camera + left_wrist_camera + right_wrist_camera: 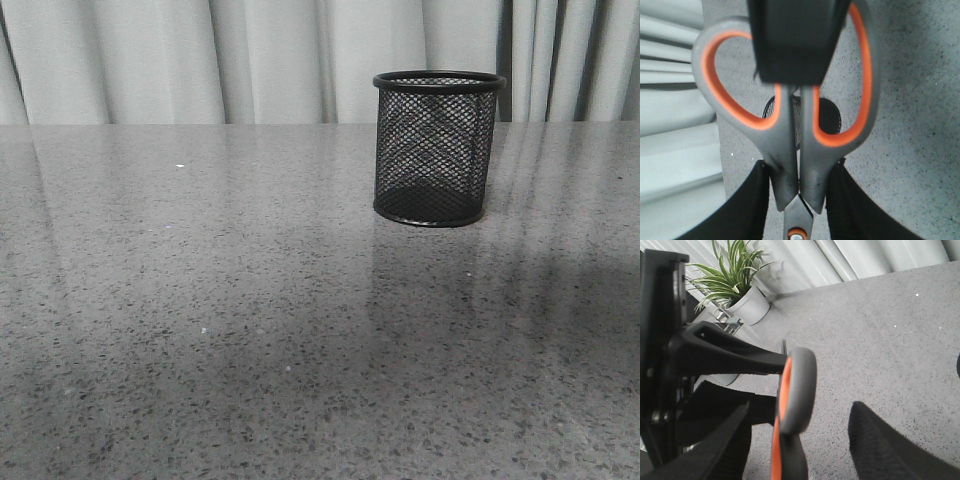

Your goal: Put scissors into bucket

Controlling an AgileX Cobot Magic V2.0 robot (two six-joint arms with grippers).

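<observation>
Between the fingers of your left claw [799, 200] sit the scissors [790, 140], pinched at the neck just below the two grey, orange-lined loops, blades closed. Their long axis runs straight along the claw's own line, pivot screw back toward the wrist and loops out beyond the fingertips. Looking past the handles in the left wrist view, you can see the dark round mouth of the bucket [827, 117] beyond the scissors, almost on that same axis and only slightly off to one side. That alignment is what the drop turns on: I judge you need the blades centred over the rim before you let go.

On the desk [200, 350] the bucket [437, 148] stands upright and empty, right of centre in the front view, with neither arm showing there, so both are held back and high.

Your right claw [800, 450] is spread, its two fingers apart on either side of a scissor loop [797, 390] without clearly touching it. It grips nothing. The left arm carries the load and should pass it to the right claw to finish.
</observation>
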